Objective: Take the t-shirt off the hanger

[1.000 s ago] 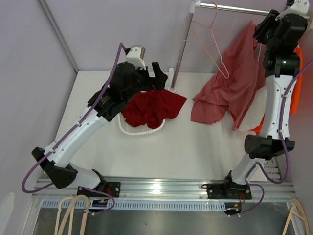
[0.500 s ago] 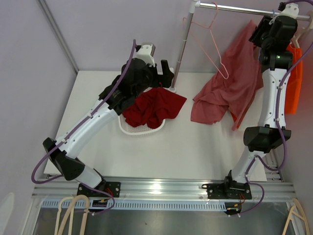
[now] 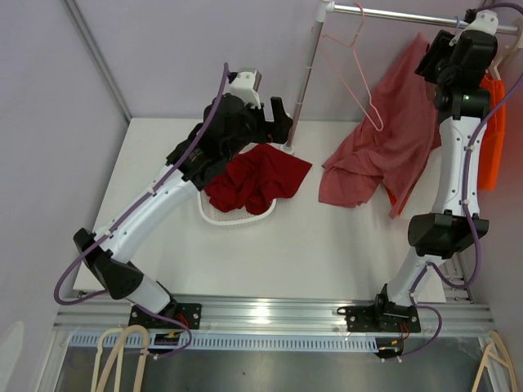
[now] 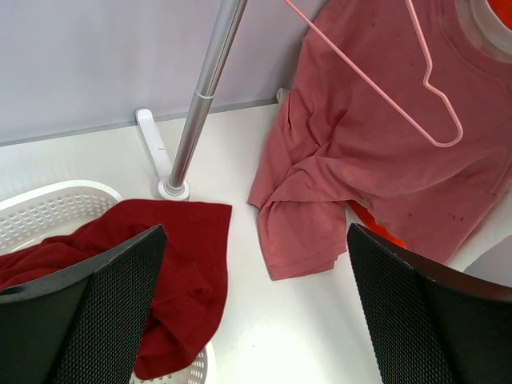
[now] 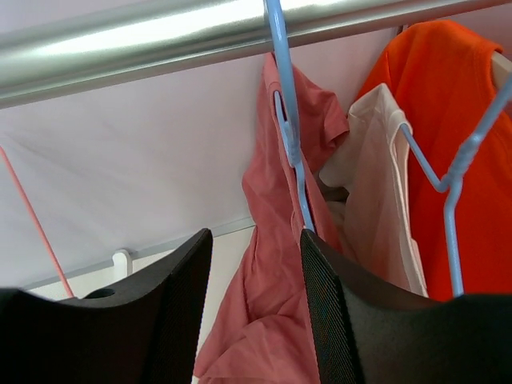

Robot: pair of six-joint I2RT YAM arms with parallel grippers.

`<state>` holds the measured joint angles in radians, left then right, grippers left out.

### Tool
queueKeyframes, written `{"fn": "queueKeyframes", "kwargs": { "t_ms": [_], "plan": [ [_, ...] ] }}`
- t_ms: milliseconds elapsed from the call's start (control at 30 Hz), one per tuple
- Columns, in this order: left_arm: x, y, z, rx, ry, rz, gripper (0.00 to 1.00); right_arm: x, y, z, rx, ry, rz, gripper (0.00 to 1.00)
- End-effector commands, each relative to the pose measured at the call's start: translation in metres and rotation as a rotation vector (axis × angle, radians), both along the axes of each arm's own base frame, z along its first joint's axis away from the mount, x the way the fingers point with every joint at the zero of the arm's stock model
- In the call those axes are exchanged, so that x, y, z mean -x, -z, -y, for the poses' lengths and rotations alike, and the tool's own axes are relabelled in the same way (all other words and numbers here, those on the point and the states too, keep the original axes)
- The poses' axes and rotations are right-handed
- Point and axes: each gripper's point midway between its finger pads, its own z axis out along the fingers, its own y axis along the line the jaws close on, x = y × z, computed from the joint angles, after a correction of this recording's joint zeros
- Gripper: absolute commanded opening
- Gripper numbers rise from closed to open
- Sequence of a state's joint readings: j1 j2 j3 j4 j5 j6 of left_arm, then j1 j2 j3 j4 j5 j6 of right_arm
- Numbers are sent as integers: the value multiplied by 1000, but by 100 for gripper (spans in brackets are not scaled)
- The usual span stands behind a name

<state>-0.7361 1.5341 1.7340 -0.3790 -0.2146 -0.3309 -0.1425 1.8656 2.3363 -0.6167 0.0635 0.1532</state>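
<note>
A salmon-pink t-shirt point(image 3: 392, 139) hangs from a blue hanger point(image 5: 290, 136) on the metal rail point(image 3: 392, 12). Its lower part lies crumpled on the table. My right gripper point(image 3: 431, 61) is raised to just under the rail and is open. In the right wrist view point(image 5: 256, 320) the t-shirt point(image 5: 268, 208) hangs between and beyond its fingers, and the hanger's neck is just above the right finger. My left gripper point(image 3: 278, 118) is open and empty above the table near the rail's pole. In the left wrist view point(image 4: 256, 320) the t-shirt point(image 4: 360, 144) lies ahead to the right.
An empty pink hanger point(image 3: 355, 73) hangs left of the t-shirt. A dark red t-shirt point(image 3: 253, 180) lies in a white basket point(image 3: 237, 217). The upright pole point(image 3: 301, 90) stands behind it. An orange shirt point(image 5: 464, 104) and a cream one point(image 5: 384, 184) hang to the right.
My right gripper has come down a little near the rail by the t-shirt's hanger. My left arm has moved right toward the pole.
</note>
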Motion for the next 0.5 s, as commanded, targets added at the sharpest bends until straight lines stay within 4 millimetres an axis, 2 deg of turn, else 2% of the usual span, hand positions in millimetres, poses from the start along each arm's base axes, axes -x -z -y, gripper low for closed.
{"fn": "queueKeyframes", "kwargs": {
  "t_ms": [0,300,433,467],
  "plan": [
    [2,-23,6,26,15,59,99,33,-48,-1,28,1,102,53],
    [8,-22,9,22,28,56,100,40,-50,1,37,7,97,53],
    [9,-24,8,22,27,62,99,30,-43,9,33,22,85,54],
    [9,-23,8,21,27,60,99,22,-35,12,31,25,72,53]
  ]
}}
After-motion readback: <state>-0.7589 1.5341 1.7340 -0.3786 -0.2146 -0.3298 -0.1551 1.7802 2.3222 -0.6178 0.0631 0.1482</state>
